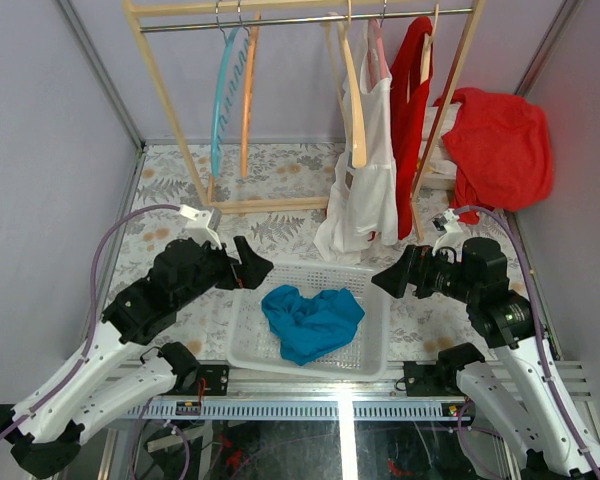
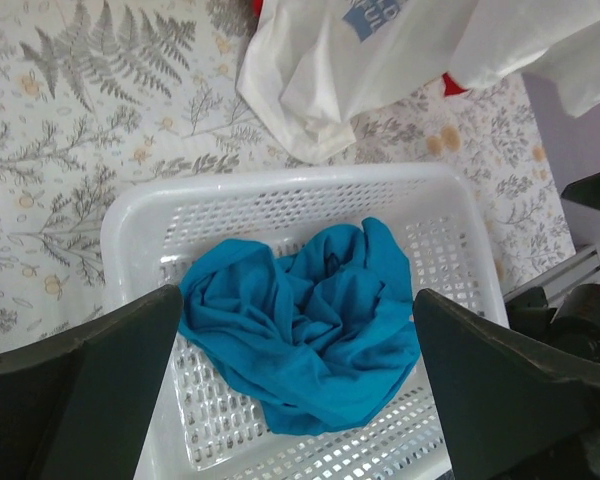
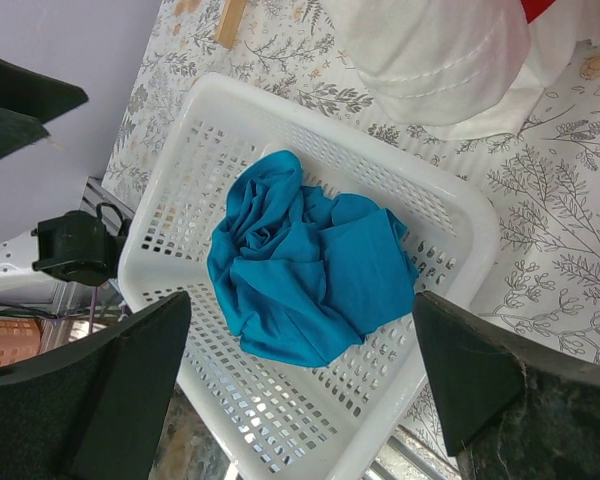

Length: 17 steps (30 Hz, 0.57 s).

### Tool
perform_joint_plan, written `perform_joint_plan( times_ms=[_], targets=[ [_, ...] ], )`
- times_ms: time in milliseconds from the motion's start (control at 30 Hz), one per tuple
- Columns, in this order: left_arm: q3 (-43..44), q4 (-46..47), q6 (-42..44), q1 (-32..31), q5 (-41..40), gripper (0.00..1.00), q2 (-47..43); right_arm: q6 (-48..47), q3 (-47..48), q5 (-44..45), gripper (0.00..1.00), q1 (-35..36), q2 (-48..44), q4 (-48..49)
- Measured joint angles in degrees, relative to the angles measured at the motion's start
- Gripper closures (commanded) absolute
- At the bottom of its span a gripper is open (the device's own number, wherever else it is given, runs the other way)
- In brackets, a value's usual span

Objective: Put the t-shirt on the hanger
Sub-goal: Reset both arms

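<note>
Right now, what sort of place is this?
Probably a robot test cell dressed as a laundry corner: a wooden clothes rack with a white t-shirt hanging on it, a white basket holding a blue cloth, all on a floral-covered table.

- Brightly and evenly lit from overhead in all three views; no hard shadows.
- Only faint soft shading under the white perforated plastic basket [image 1: 375,322] and beneath the hanging white cotton t-shirt [image 1: 375,190] just behind the basket on the floral-printed tabletop [image 1: 290,170].
- Nearly blown out on that t-shirt in the wrist views.
- Thin vertical glare stripe on the glossy dark panel [image 1: 280,440] below the tabletop's near edge.
- Sharp on the crumpled blue cloth [image 2: 300,330]; soft and dark on the black fingers [image 2: 80,400] of the left gripper [image 2: 298,293] and right gripper [image 3: 300,295].
- Slightly bowed at wrist-view edges.
</note>
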Motion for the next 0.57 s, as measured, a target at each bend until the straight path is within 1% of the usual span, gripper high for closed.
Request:
perform_joint_plan(
  times_ms=[233,567],
  targets=[
    [-3.93,-0.39,-1.77,0.0,0.59,0.0,-3.13,0.55,-2.01,-0.61,0.01,0.0,0.02,1.38],
    [-4.17,-1.99,-2.64,0.0,0.07,0.0,-9.25,2.05,-2.95,0.98,0.01,0.0,-1.22,1.62]
  ],
)
